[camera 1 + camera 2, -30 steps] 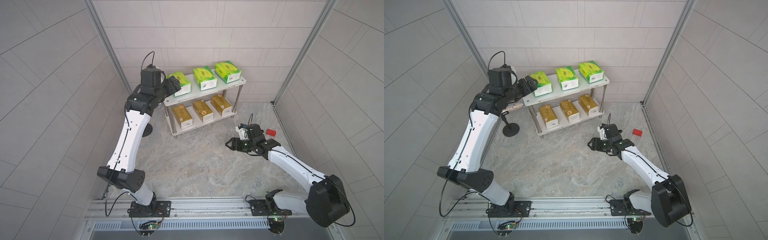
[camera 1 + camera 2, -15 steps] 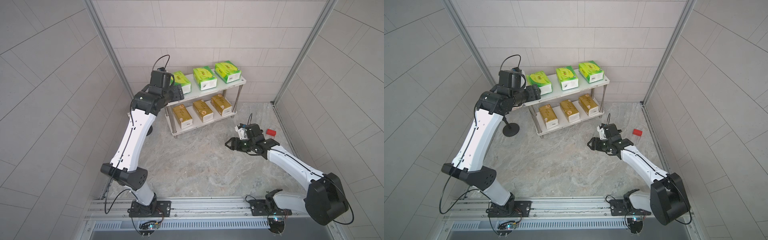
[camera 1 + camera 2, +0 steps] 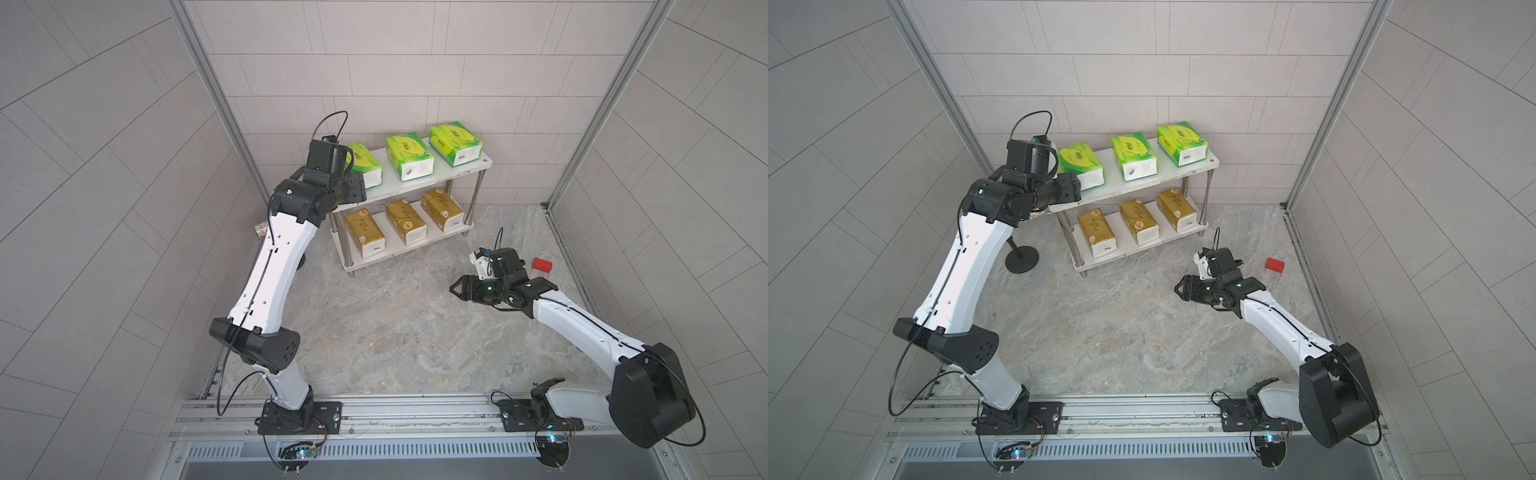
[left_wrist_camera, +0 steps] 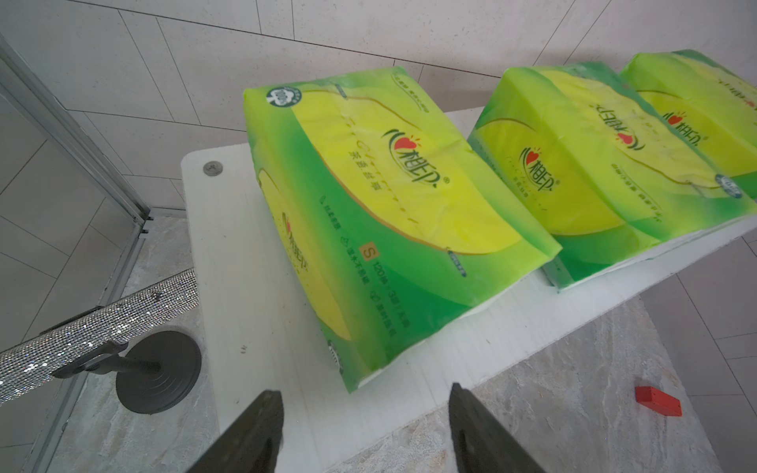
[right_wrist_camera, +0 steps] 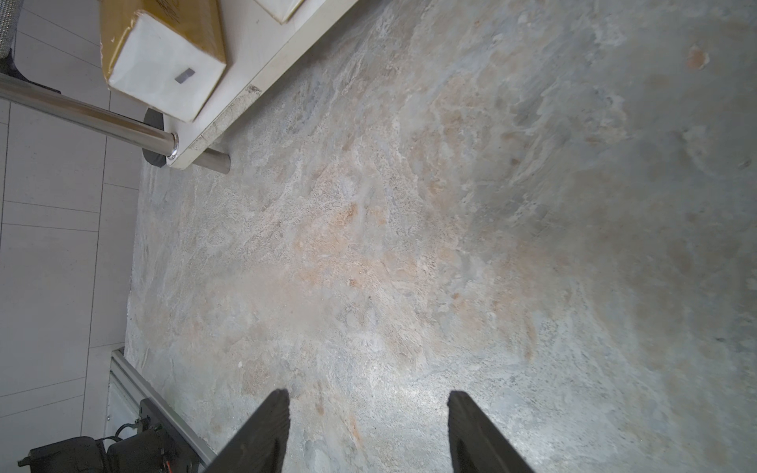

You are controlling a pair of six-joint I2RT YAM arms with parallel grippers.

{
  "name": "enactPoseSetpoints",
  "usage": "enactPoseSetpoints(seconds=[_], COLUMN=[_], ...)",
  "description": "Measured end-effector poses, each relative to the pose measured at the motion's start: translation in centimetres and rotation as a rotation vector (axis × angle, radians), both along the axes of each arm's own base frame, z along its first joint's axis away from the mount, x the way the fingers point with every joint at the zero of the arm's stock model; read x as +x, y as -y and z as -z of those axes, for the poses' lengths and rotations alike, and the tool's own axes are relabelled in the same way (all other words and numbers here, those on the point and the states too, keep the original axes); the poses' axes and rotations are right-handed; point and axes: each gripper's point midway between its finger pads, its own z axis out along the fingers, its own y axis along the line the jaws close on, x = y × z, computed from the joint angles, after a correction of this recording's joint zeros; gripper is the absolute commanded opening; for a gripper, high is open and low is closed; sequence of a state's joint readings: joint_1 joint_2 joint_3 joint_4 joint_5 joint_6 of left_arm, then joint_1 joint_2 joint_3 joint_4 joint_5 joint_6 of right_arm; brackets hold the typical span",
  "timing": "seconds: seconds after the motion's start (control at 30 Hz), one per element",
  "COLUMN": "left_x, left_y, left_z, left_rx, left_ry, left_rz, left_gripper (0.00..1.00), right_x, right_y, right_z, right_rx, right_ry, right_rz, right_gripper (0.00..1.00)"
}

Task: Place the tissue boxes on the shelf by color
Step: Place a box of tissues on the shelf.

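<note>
The shelf (image 3: 395, 189) holds three green tissue boxes (image 3: 409, 156) on its top board and three gold ones (image 3: 405, 220) on the lower board. My left gripper (image 3: 356, 187) hovers at the top board's left front corner, just clear of the leftmost green box (image 4: 389, 213). In the left wrist view this gripper (image 4: 364, 395) is open with nothing between its fingers. My right gripper (image 3: 455, 286) hangs over the bare floor to the right of the shelf, open and empty (image 5: 366, 395). One gold box (image 5: 164, 53) shows in the right wrist view.
A small red block (image 3: 542, 265) lies on the floor near the right wall. A glittery microphone (image 4: 102, 323) on a black round stand (image 3: 1021, 259) stands left of the shelf, under my left arm. Tiled walls close in at the back and on both sides.
My left gripper has let go of the leftmost green box, drawn back toward the board's front corner, and its jaws have narrowed. The right arm has not moved.
</note>
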State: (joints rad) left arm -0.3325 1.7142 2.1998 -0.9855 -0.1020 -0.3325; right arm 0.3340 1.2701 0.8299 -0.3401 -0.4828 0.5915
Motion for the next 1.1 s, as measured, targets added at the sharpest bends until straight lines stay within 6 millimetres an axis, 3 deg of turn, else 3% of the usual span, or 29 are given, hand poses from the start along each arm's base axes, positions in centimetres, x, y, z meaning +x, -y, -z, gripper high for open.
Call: enactPoseSetpoints(seconds=[1.1], left_x=[0.2], left_y=[-1.7], left_z=[0.3], left_rx=[0.049], left_ry=[-0.004], left_rz=[-0.071], left_gripper=[0.66], right_x=[-0.2], right_y=[0.0], right_z=[0.5], right_rx=[-0.001], right_ry=[-0.011], right_rz=[-0.002], right_gripper=[0.65])
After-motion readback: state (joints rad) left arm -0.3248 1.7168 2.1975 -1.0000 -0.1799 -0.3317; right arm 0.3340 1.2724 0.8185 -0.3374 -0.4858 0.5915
